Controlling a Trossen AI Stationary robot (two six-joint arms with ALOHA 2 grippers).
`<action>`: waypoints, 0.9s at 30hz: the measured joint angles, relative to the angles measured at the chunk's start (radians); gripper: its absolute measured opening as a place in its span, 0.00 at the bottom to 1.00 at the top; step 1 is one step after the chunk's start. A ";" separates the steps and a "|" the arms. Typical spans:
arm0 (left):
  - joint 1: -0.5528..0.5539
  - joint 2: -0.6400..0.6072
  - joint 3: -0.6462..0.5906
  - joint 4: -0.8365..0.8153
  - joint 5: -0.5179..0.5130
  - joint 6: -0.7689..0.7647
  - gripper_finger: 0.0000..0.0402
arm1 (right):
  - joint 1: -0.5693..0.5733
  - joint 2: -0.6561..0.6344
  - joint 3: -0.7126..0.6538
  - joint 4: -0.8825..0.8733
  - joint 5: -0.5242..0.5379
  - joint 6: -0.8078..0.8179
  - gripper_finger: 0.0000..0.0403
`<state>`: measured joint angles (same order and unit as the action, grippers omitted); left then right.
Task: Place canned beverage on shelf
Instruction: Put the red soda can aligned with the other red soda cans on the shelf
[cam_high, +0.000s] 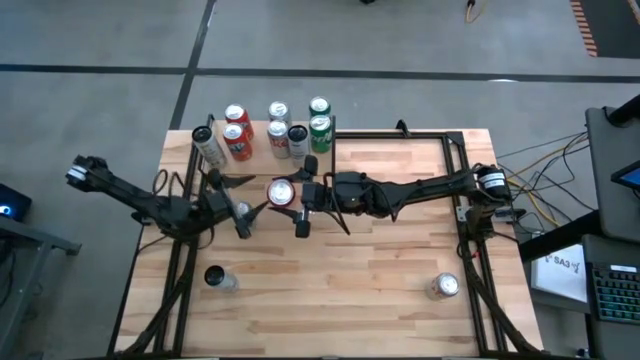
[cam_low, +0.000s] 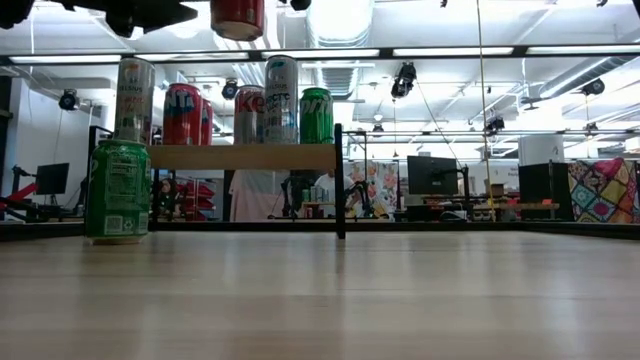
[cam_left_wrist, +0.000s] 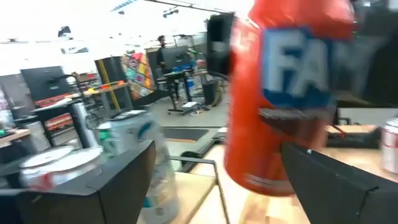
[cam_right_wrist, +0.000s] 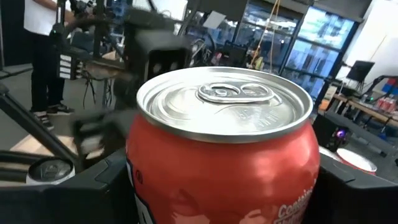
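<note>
Red silver-topped can (cam_right_wrist: 224, 143) upright in right gripper (cam_high: 299, 207)

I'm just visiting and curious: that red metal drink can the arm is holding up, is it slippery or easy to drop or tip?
Probably a bit slippery: the red aluminium drink can has a smooth, glossy curved wall, and the right gripper holds it only by its sides. Its tab looks unopened, so it is likely full and fairly heavy. Being tall and narrow, it could tip if set down crooked on the shelf.

red can (cam_right_wrist: 221, 155) — glossy metal, brushed lid | shelf (cam_low: 243, 156) — pale matt wood, black metal posts | tabletop (cam_high: 380, 270) — smooth planked wood
</note>
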<state>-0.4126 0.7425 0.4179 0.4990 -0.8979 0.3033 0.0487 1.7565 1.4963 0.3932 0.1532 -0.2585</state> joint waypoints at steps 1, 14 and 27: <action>0.000 -0.020 0.000 -0.008 -0.002 0.005 0.81 | -0.001 0.000 0.003 -0.014 0.000 0.006 0.70; -0.001 -0.187 0.004 -0.053 -0.060 0.104 0.43 | -0.028 0.028 0.007 -0.001 -0.002 0.052 0.70; -0.001 -0.426 -0.018 -0.057 -0.133 0.246 0.04 | -0.064 0.141 0.110 0.015 -0.005 0.075 0.70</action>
<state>-0.4133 0.3169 0.3995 0.4425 -1.0306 0.5494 -0.0158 1.8976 1.6061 0.4084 0.1486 -0.1833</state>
